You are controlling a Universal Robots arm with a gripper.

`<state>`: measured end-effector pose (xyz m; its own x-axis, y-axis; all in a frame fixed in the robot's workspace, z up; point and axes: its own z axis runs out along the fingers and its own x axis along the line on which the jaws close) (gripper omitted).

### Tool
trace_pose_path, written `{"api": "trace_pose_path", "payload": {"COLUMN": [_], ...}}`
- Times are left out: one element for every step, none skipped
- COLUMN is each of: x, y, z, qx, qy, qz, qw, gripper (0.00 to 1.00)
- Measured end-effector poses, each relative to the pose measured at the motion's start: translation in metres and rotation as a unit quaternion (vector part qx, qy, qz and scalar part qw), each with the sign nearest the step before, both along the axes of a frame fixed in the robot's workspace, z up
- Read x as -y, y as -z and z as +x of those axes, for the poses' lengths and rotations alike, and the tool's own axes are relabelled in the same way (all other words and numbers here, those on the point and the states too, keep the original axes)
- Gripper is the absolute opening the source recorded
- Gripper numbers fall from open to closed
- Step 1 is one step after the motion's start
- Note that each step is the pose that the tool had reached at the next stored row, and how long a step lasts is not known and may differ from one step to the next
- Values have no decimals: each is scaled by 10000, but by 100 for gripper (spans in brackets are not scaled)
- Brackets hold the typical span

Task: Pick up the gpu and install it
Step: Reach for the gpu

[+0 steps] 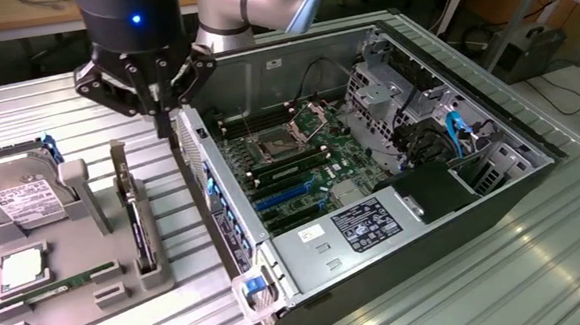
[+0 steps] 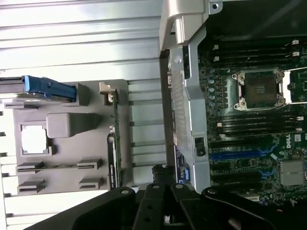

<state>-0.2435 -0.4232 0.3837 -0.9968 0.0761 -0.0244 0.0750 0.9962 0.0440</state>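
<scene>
The gpu (image 1: pixel 138 218) stands on its long edge in a slot of the grey holder tray (image 1: pixel 80 302), its silver bracket end toward the back. From the wrist it is a thin green strip (image 2: pixel 114 143). My gripper (image 1: pixel 165 128) hangs above the gap between the tray and the open computer case (image 1: pixel 281 291), a little behind and to the exterior view's right of the card, not touching it. Its fingers (image 2: pixel 165 188) look shut with nothing between them. The blue expansion slots (image 1: pixel 284 196) lie on the motherboard inside the case.
On the tray there are also a hard drive (image 1: pixel 19 196), a processor chip (image 1: pixel 22 268) and a RAM stick (image 1: pixel 59 287). The case's rear wall (image 1: pixel 213 194) stands right beside the tray. A processor socket (image 2: pixel 259 88) and drive cage (image 1: pixel 389 81) sit inside.
</scene>
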Motion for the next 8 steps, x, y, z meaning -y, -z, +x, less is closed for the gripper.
{"api": "trace_pose_path", "payload": {"x": [1, 3, 4, 4, 5, 5, 6, 6], "y": [13, 30, 44, 61, 77, 95, 123, 140], "z": [-44, -93, -135, -184, -228, -277, -353, -402], "qx": [0, 1, 1, 0, 0, 1, 0, 0], "qy": [1, 1, 1, 0, 0, 1, 1, 0], "qz": [0, 0, 0, 0, 0, -1, -3, -3], "qw": [10000, 10000, 10000, 10000, 10000, 10000, 10000, 10000], "gripper": [11, 11, 11, 11, 11, 11, 11, 11]}}
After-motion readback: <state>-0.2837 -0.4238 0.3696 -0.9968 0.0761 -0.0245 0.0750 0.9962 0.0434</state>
